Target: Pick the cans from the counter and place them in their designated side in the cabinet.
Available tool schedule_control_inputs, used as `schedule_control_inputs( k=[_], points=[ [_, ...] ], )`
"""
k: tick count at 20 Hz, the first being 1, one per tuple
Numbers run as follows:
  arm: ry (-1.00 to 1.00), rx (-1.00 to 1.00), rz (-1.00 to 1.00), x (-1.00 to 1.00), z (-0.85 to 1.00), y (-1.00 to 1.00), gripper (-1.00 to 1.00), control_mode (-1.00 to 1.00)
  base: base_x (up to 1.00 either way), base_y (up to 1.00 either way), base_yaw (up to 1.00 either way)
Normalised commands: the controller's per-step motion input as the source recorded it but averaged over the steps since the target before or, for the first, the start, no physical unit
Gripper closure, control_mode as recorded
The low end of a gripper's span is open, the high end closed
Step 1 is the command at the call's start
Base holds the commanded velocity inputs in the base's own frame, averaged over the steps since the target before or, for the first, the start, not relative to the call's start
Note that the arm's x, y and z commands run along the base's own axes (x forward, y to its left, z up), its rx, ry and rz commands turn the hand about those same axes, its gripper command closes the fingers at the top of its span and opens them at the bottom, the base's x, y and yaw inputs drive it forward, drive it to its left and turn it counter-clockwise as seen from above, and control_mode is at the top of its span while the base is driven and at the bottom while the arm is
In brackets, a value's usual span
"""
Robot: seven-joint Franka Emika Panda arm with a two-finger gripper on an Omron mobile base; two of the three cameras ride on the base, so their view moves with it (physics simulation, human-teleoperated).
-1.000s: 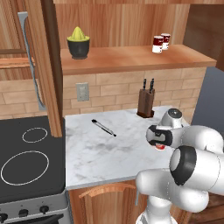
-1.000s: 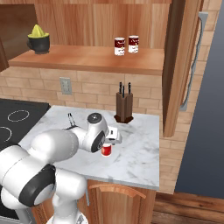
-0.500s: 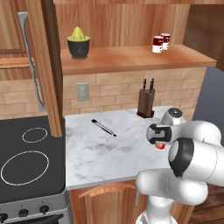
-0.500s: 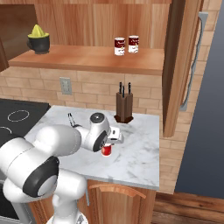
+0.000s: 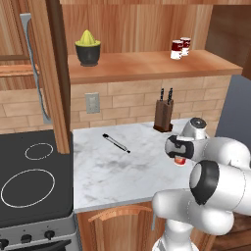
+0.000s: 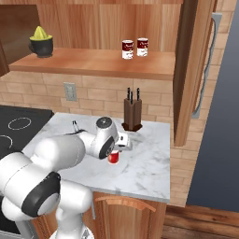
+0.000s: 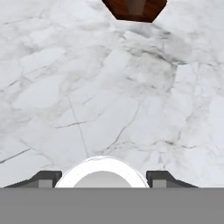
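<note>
End effector (image 7: 103,179) low in the hand view, fingers (image 7: 43,178) flanking a silver-rimmed can (image 6: 113,157); can gripped. Red can held just above the white veined table (image 6: 149,163), centre of the right base view. Two red, white-banded cans (image 6: 134,48) on the cabinet shelf (image 6: 93,63), upper centre.

White grey-veined counter (image 5: 122,169), red can (image 6: 113,157), brown wooden cabinet (image 5: 147,66).

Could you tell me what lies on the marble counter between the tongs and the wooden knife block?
Only bare white marble counter separates the tongs and wooden knife block, seen in the left base view.
</note>
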Motion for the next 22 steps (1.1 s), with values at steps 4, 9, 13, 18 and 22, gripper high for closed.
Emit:
schedule_control_inputs(
  k=[4,9,13,18,22],
  points=[
    [-0.01,0.01,0.00,0.01,0.52,0.00,1.00,-1.00,0.00,0.00,0.00],
    [0.00,0.02,0.00,0.02,0.55,0.00,1.00,-1.00,0.00,0.00,0.00],
    [0.00,0.03,0.00,0.01,0.55,0.00,1.00,-1.00,0.00,0.00,0.00],
    [-0.01,0.02,0.00,0.00,0.51,0.00,1.00,-1.00,0.00,0.00,0.00],
    [-0.02,0.01,0.00,0.00,0.46,0.00,1.00,-1.00,0.00,0.00,0.00]
  ],
)
